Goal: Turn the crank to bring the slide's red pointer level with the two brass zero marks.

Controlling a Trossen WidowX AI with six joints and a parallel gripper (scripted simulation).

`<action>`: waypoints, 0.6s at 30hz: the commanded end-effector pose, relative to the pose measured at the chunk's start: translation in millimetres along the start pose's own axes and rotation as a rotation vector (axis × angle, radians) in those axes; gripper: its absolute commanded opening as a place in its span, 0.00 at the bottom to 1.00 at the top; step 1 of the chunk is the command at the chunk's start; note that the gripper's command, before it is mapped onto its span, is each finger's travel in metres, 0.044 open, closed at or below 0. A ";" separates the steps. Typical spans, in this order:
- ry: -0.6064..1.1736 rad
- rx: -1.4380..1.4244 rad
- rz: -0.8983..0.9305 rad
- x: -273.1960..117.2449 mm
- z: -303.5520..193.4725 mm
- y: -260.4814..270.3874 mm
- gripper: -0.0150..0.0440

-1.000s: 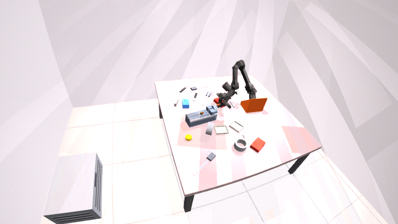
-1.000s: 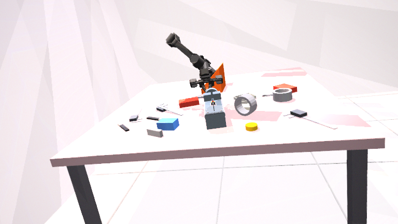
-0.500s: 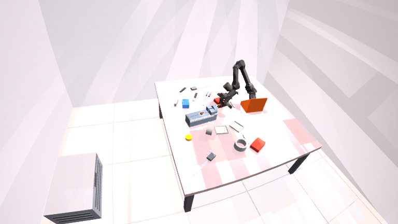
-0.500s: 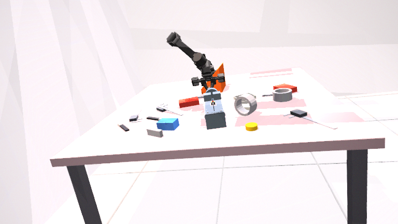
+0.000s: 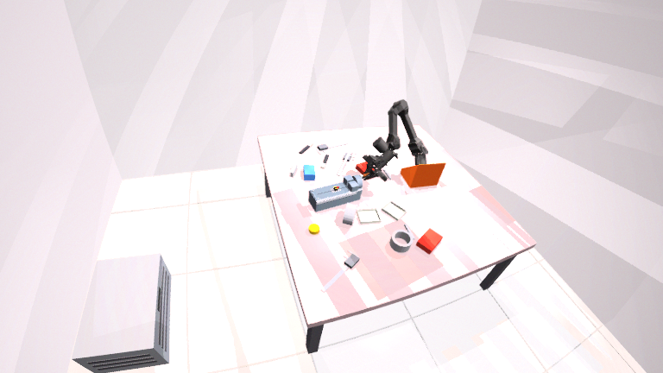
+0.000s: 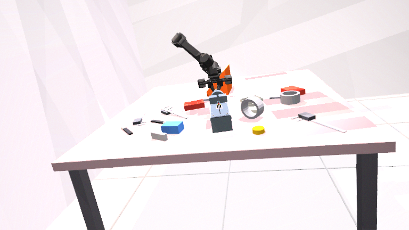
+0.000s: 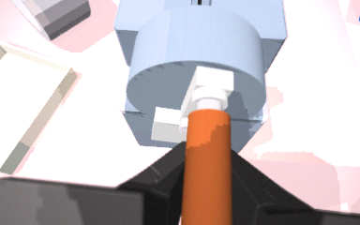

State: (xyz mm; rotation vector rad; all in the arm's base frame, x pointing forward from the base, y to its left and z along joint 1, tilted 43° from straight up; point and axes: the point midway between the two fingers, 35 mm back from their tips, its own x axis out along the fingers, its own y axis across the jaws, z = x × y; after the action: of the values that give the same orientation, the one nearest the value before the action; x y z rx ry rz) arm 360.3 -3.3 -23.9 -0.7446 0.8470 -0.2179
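Note:
The grey-blue machine (image 5: 337, 198) (image 6: 221, 124) (image 7: 199, 42) stands on the table. Its red pointer (image 6: 219, 104) is tiny on the top, beside yellowish marks; I cannot tell whether they are level. In the wrist view, the white crank arm (image 7: 213, 77) is at the lower part of the round end face. The orange handle (image 7: 208, 133) points from it towards the wrist camera. My gripper (image 5: 369, 173) (image 6: 216, 88) (image 7: 202, 152) is shut on the handle, with a dark finger on each side. The fingers hide part of the machine's lower end.
A red block (image 5: 362, 167) (image 6: 194, 105) lies close to the gripper. An orange wedge (image 5: 426, 175) stands near the arm's base. A grey ring (image 5: 348, 216) and a pale tray (image 7: 46, 120) lie beside the machine. A blue block (image 5: 308, 173) (image 6: 172, 128) and a yellow disc (image 5: 313, 229) (image 6: 258, 130) lie farther off.

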 end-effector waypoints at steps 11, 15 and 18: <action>-0.007 -0.014 0.021 -0.9 0.3 12.3 0.25; -0.007 -0.014 0.021 -0.7 0.1 13.4 0.25; -0.007 -0.014 0.021 -0.5 -0.1 14.3 0.25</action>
State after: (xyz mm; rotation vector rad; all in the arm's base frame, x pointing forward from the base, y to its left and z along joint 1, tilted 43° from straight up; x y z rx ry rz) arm 359.7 0.8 -27.3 -0.7459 0.8434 -0.2193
